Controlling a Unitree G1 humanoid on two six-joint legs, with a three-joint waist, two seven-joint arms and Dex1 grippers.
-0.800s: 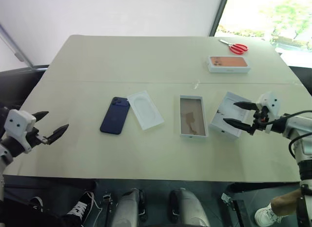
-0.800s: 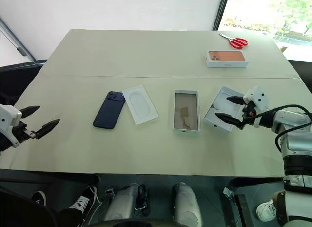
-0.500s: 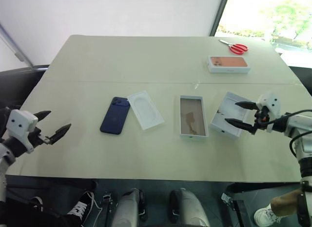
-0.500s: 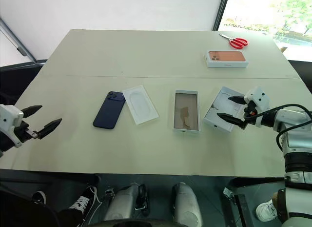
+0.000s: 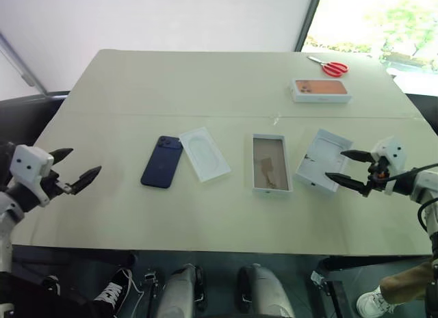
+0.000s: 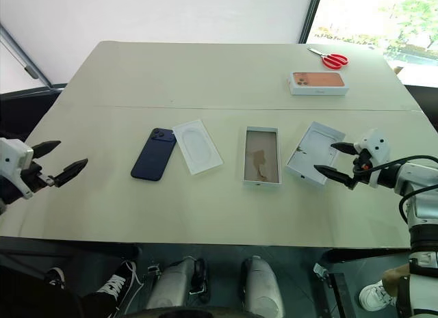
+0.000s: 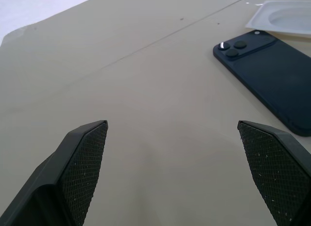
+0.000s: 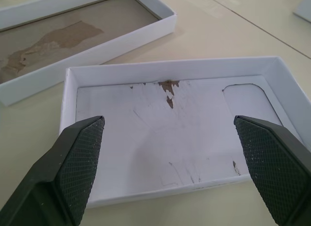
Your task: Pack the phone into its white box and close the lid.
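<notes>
Daylight is pouring in from the window (image 5: 373, 20) at the upper right of the frame, where the outdoor view is blowing out to near white. The beige table (image 5: 205, 85) is sitting under even, soft light, with objects casting only faint, short shadows. The lower edge of the head views is falling into dim shade. In the left wrist view, the phone (image 7: 265, 73) is staying reasonably sharp while the near fingertips (image 7: 85, 163) are looking slightly soft. The lid (image 8: 170, 133) is showing crisp detail and mild wide-angle stretching toward the frame edges.
</notes>
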